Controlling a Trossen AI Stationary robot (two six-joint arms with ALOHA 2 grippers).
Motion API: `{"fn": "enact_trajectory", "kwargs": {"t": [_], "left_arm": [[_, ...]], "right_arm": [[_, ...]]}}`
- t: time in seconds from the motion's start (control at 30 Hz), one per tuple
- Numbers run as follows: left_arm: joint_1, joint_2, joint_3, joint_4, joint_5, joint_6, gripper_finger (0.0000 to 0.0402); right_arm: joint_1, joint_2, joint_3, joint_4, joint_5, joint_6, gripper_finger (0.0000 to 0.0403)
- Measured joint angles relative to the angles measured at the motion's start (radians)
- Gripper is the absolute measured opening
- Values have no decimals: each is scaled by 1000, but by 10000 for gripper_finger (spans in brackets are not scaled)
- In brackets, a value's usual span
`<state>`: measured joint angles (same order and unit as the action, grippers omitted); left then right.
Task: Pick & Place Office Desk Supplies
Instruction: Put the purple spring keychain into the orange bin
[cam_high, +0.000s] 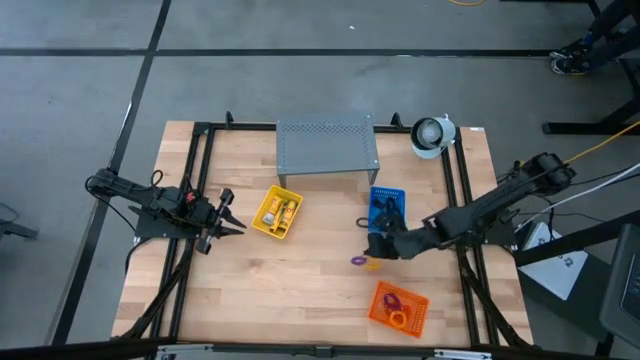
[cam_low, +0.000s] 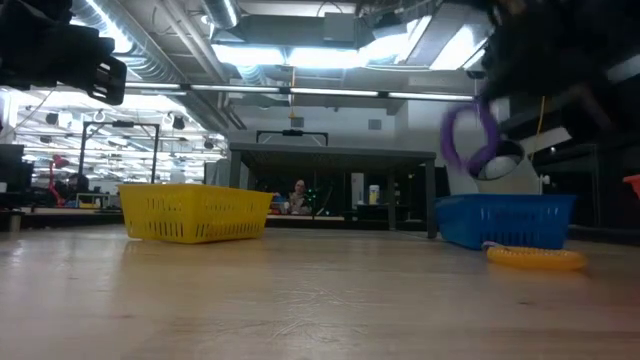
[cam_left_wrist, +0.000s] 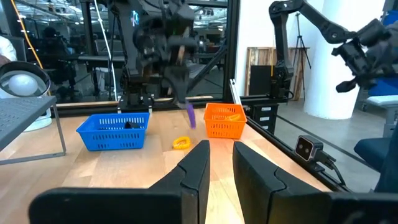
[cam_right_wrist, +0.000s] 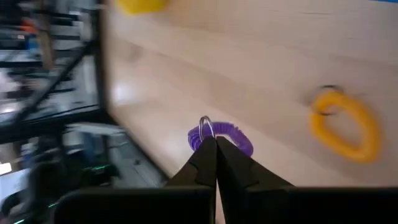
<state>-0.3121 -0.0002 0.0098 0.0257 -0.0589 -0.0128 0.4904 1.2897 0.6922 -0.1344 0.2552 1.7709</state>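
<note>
My right gripper (cam_high: 372, 247) is over the table's middle right, just near of the blue tray (cam_high: 388, 205), and is shut on a purple coil loop (cam_low: 468, 135). A yellow coil loop (cam_low: 535, 257) lies flat on the wood beside it (cam_right_wrist: 345, 127). The yellow tray (cam_high: 277, 212) holds yellow-and-white packets. The orange tray (cam_high: 400, 306) holds more loops. Dark items lie in the blue tray. My left gripper (cam_high: 226, 214) is open and holds nothing; it waits left of the yellow tray, and its fingers (cam_left_wrist: 194, 171) point across the table. My right gripper pinches the purple loop between its two fingertips (cam_right_wrist: 205, 155), on the coil next to its small metal ring (cam_right_wrist: 206, 129). The loop is lifted clear of the table (cam_left_wrist: 191, 116) and hangs below the gripper, with the wood bare beneath it.
A grey perforated metal stand (cam_high: 327, 146) sits at the far middle. A white round object (cam_high: 433, 135) lies at the far right corner. Black frame rails (cam_high: 195, 200) run along both table sides. Bare wood lies between the yellow and orange trays.
</note>
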Motion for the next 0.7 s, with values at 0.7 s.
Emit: {"fn": "enact_trajectory", "kwargs": {"t": [0.7], "left_arm": [[0, 0, 0, 0, 0, 0, 63]], "right_arm": [[333, -113, 1, 73, -61, 104, 0]]}}
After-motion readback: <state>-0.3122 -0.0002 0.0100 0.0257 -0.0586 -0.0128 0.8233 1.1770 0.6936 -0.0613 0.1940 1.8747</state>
